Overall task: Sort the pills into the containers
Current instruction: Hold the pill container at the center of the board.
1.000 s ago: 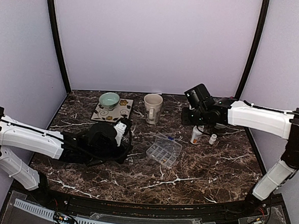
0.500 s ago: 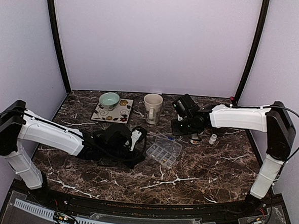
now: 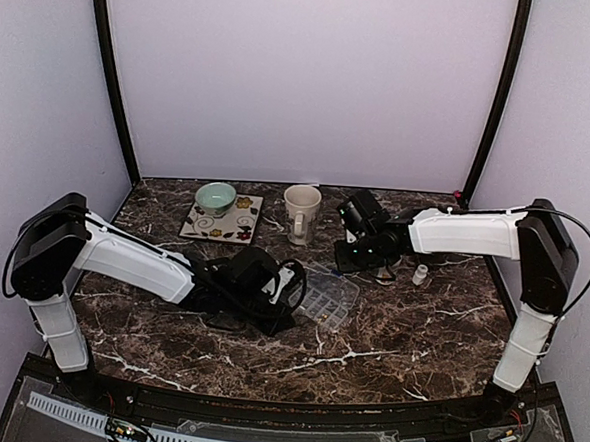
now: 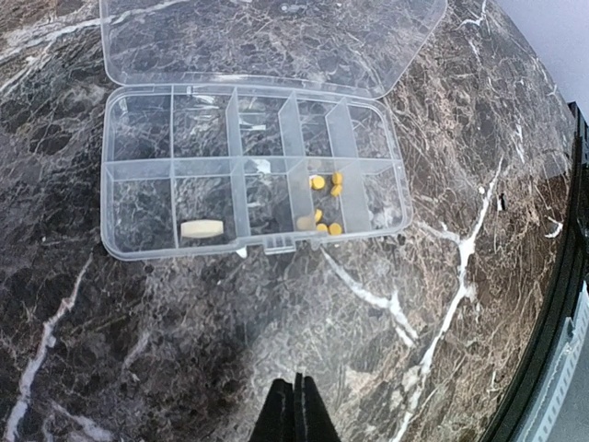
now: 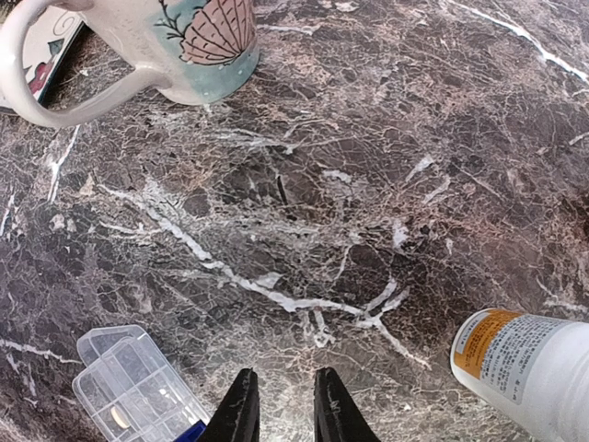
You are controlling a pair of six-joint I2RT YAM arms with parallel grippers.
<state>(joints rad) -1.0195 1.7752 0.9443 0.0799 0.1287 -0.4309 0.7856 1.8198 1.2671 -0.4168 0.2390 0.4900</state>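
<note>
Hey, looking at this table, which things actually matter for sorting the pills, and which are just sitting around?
For the job: clear pill tray, the yellow pills and pale oblong pill in it, probably the labelled bottle and small white bottle.
Lying about: shell mug, green bowl, floral tile.

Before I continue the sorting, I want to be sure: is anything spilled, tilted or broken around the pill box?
Nothing stands out. The pill box lies flat with its lid folded open; the yellow pills sit together in one compartment, a pale oblong pill in another. No pill lies on the table around it.
</note>
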